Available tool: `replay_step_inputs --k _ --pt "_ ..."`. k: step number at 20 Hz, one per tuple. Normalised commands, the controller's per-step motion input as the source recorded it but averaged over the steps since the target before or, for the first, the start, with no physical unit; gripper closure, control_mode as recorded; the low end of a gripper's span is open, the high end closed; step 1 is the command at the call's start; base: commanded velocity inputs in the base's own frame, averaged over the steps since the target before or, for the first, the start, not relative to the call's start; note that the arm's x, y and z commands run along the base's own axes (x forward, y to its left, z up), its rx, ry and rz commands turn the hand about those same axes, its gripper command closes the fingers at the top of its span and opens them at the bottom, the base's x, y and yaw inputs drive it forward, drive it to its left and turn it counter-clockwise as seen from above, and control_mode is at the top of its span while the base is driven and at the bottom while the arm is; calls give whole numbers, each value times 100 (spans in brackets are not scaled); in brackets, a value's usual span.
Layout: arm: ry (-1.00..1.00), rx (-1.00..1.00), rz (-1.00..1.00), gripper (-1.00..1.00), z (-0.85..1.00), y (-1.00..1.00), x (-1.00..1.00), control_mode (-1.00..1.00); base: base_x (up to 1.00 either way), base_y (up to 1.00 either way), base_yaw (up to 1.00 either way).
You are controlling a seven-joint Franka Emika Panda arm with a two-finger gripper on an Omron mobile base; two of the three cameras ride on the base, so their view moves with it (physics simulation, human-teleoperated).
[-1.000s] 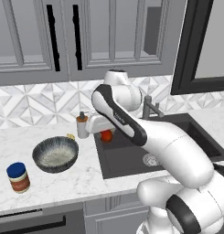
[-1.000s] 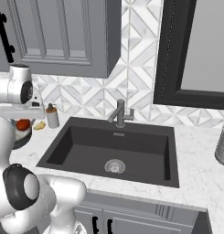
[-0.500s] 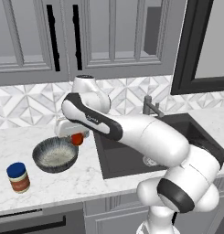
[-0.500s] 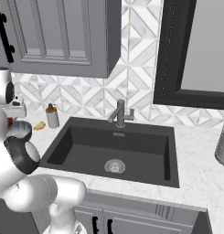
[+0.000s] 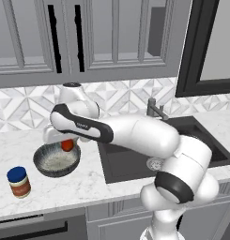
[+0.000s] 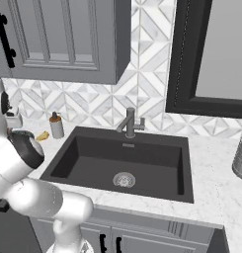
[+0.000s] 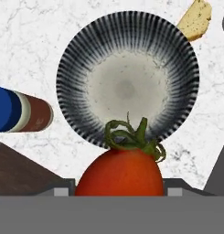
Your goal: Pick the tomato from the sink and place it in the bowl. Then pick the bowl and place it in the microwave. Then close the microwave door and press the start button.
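Observation:
The tomato (image 5: pixel 67 145) is small, glossy and red, and my gripper (image 5: pixel 66 142) is shut on it just above the right inner edge of the bowl (image 5: pixel 56 161). In the hand view the tomato (image 7: pixel 120 173), with its green stem, sits between my fingertips (image 7: pixel 63 188) in the gripper (image 7: pixel 120 189). Straight beyond it lies the streaked bowl (image 7: pixel 127 77), with a pale, bare inside. The dark sink (image 5: pixel 135 161) lies to the right of the bowl and appears again as the sink (image 6: pixel 125 158) with its drain in the right base view. The microwave is out of view.
A blue-lidded jar (image 5: pixel 19 182) stands at the counter's front left, near the bowl, the same jar (image 7: pixel 22 111) as in the hand view. A soap bottle (image 6: pixel 56 126) and a yellow scrap (image 6: pixel 42 136) sit by the sink's back left corner. The faucet (image 6: pixel 130 122) rises behind the basin. Cabinets hang overhead.
The arm has swung left from above the sink's left edge to over the bowl, carrying the tomato with it. The bowl and jar have not moved.

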Motion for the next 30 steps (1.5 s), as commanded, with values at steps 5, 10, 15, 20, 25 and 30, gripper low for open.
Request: replay_step_inputs --k 5,10,15,20,25,30 --pt "0 -3 -5 100 -29 16 29 -100 0 0 0" --pt "-1 0 -4 100 -45 18 33 -100 0 0 0" --pt "0 -1 -5 100 -38 25 37 -100 0 0 0" --pt "0 -1 -4 100 -44 23 29 -100 0 0 0" --pt "0 0 -5 100 -41 26 22 -100 0 0 0" --pt "0 -1 -5 100 -32 2 1 -100 0 0 0"
